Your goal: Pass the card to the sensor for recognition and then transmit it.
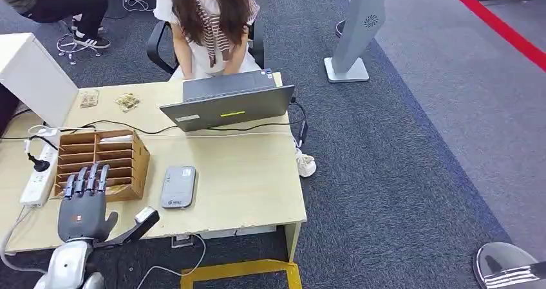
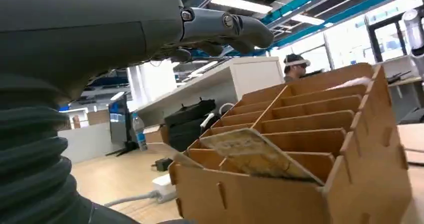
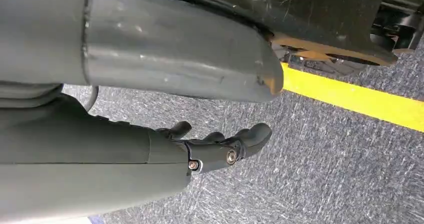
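One card (image 2: 260,154) is propped in the rack (image 1: 103,163) beneath the empty, spread left hand (image 1: 84,202), ready for picking.

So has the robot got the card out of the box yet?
Not yet. Nothing looks done: a card still leans in the front slot of the wooden organizer. In hand: the left robot hand hovers by the organizer, fingers out, holding nothing. Left to do: grab the card, show it to the grey sensor, then pass it on. The right robot hand hangs over the carpet.
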`<move>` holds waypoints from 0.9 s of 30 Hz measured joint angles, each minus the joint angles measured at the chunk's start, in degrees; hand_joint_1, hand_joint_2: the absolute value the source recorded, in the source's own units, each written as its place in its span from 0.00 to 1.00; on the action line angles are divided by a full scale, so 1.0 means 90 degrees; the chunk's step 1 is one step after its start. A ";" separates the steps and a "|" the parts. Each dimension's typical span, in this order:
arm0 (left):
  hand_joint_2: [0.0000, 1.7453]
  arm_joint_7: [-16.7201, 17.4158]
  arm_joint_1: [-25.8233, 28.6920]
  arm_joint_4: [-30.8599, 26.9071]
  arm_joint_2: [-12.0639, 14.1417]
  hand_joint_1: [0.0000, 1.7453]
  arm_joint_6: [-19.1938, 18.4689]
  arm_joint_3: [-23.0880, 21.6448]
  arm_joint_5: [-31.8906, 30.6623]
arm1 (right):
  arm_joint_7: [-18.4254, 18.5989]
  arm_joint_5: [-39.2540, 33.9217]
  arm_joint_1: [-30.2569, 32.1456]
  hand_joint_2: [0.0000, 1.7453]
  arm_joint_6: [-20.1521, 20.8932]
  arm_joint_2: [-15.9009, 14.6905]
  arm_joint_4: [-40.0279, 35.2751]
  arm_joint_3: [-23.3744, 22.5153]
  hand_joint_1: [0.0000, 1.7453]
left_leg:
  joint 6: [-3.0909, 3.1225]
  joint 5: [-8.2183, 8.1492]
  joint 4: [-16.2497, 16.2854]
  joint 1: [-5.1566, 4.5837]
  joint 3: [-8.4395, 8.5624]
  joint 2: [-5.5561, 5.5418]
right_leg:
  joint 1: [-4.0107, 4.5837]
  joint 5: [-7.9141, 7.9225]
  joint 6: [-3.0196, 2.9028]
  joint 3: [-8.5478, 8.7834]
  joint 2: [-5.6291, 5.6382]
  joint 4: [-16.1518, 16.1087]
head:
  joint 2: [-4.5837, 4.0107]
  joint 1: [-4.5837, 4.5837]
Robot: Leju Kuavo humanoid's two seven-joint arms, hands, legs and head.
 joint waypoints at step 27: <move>1.00 0.0122 -0.0451 0.0590 -0.0092 0.00 0.0260 0.0294 -0.0039 | -0.0005 0.0029 -0.0007 0.00 0.0063 0.0015 0.0012 -0.0051 0.00 | 0.0000 0.0000 0.0000 0.0000 0.0000 0.0000 | 0.0000 0.0003 -0.0002 -0.0003 0.0000 0.0000 | 0.0000 0.0002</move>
